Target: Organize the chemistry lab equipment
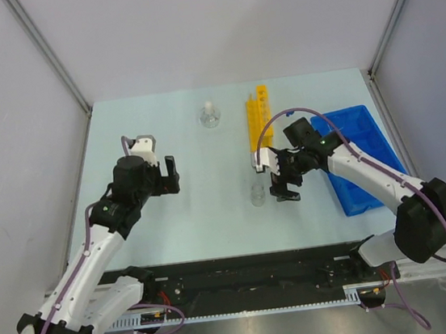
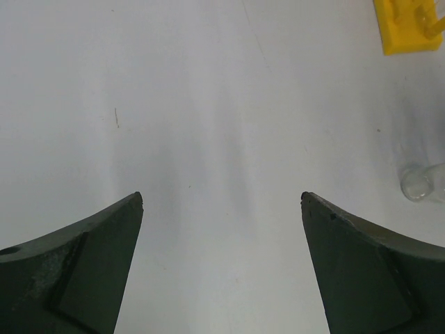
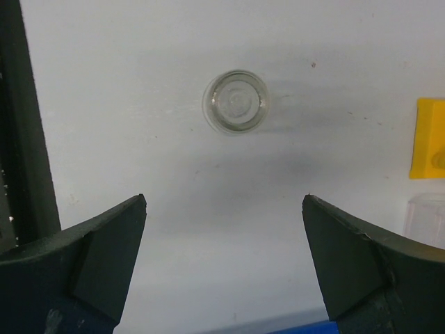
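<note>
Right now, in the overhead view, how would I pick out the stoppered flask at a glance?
On the table, find the yellow holed tube rack running toward the far edge. Just left of its far end, standing alone, is the small clear flask. Its white stopper sets it apart from the small clear beaker, open-topped, off the rack's near end.
</note>
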Robot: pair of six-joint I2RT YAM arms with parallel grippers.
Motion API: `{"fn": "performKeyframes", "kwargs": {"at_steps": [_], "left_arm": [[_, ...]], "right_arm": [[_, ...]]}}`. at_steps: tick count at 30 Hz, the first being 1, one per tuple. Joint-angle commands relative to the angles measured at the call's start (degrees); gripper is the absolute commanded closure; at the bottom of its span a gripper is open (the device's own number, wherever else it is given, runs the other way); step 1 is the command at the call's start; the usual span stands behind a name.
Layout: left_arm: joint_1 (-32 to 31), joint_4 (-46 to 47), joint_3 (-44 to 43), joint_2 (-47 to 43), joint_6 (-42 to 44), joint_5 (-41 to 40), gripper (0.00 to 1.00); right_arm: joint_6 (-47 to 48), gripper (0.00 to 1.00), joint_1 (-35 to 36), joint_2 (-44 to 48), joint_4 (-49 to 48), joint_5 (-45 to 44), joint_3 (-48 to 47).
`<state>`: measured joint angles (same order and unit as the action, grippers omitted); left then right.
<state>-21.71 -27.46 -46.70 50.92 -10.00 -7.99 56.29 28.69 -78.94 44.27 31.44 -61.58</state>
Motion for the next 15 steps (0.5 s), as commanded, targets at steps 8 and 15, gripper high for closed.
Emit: {"fn": "performKeyframes", "kwargs": {"at_steps": [8, 15], "left_arm": [[0.4, 2.9, 0.6, -4.9, 2.7, -6.4, 0.00], [0.4, 3.0, 1.0, -5.5, 2.9, -7.2, 0.00]], "right_arm": [[-5.0, 0.00, 6.1, -10.0, -6.5, -5.1, -3.8], [-9.1, 0.00, 9.3, -17.0, -8.3, -9.4, -7.7]]}}
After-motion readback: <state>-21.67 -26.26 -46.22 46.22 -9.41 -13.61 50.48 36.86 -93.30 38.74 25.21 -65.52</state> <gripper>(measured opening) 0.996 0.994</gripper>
